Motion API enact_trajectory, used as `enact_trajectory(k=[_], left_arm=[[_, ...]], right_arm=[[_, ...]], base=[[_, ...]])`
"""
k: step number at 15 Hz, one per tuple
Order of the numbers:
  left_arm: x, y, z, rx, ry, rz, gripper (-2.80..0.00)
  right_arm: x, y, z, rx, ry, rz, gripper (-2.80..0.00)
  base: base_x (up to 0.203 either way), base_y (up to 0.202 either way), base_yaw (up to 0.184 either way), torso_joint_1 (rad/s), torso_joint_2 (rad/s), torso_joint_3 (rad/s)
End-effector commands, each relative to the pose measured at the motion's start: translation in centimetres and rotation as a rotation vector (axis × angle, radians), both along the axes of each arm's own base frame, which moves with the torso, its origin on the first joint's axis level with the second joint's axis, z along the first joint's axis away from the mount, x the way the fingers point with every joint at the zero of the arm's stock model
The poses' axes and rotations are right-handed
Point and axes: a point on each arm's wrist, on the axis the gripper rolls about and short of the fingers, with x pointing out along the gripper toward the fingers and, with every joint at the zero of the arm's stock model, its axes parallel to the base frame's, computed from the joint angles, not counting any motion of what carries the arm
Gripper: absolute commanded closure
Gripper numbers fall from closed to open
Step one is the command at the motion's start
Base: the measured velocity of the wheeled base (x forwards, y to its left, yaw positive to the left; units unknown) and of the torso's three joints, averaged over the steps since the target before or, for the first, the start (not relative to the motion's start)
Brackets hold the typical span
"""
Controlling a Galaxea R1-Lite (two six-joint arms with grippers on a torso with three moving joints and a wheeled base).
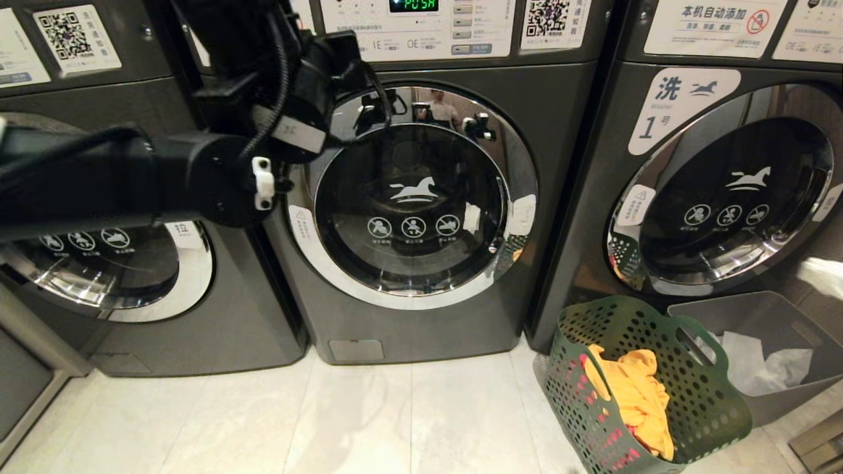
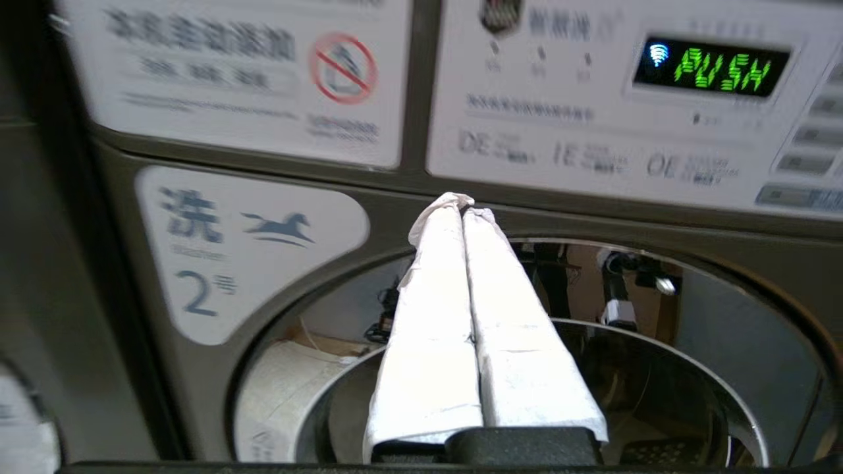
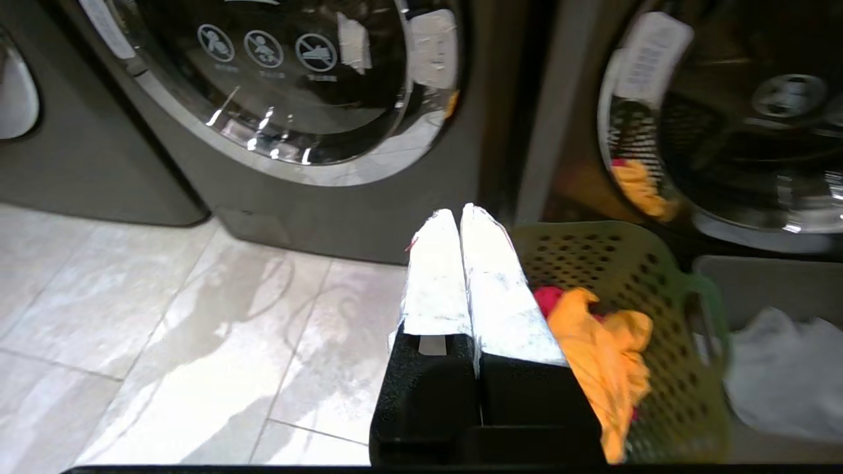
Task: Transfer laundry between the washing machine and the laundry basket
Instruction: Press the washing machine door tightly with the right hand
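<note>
The washing machine point(image 1: 411, 197) stands in the middle with its round chrome-rimmed door closed; its white label marked 2 point(image 2: 217, 263) shows in the left wrist view. My left arm reaches across the door's upper left. The left gripper point(image 2: 461, 201) is shut and empty, its tips close to the top of the door rim. On the floor to the right stands the green laundry basket point(image 1: 698, 395). It holds the yellow-orange garment point(image 1: 632, 388) on top of the red one point(image 3: 546, 299). My right gripper point(image 3: 454, 214) is shut and empty, held back from the machines and the basket point(image 3: 593, 257).
The like machine marked 1 point(image 1: 724, 184) stands at the right, with a grey bin point(image 1: 757, 309) holding a white cloth point(image 1: 757, 365) before it. Another machine point(image 1: 118, 263) is at the left. Pale floor tiles point(image 1: 329, 421) lie in front. The display point(image 2: 718, 66) reads PUSH.
</note>
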Motion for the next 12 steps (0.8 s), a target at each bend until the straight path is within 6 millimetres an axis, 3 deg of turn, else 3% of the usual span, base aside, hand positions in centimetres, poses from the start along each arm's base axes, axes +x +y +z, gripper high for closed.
enact_trajectory(k=[1,3,7,10,12], left_arm=[[-4.7,3.3,3.7,-0.047,-0.048,0.019,0.00],[-5.5,4.0,3.0,-0.022,-0.007,0.025,0.00],[-7.2,5.1,3.9,-0.047,-0.028,0.024,0.00],[-10.1,7.4,4.8,-0.065,-0.045,0.036,0.00],[-12.1,9.4,4.3,-0.055,-0.023,0.068,0.00]], right_arm=[[13.1,1.8,-4.6,0.007,0.196,0.107,0.00],[18.5,4.5,-8.0,0.020,0.221,0.236,0.00],[26.3,8.4,-12.7,0.024,0.167,0.345,0.00],[30.5,9.5,-13.2,0.023,0.047,0.295,0.00],[31.8,9.2,-12.4,0.022,-0.013,0.241,0.00]], base=[[0.000,0.000,0.000,0.000,0.00,0.000],[0.000,0.000,0.000,0.000,0.00,0.000],[0.000,0.000,0.000,0.000,0.00,0.000],[0.000,0.000,0.000,0.000,0.00,0.000],[0.000,0.000,0.000,0.000,0.00,0.000]])
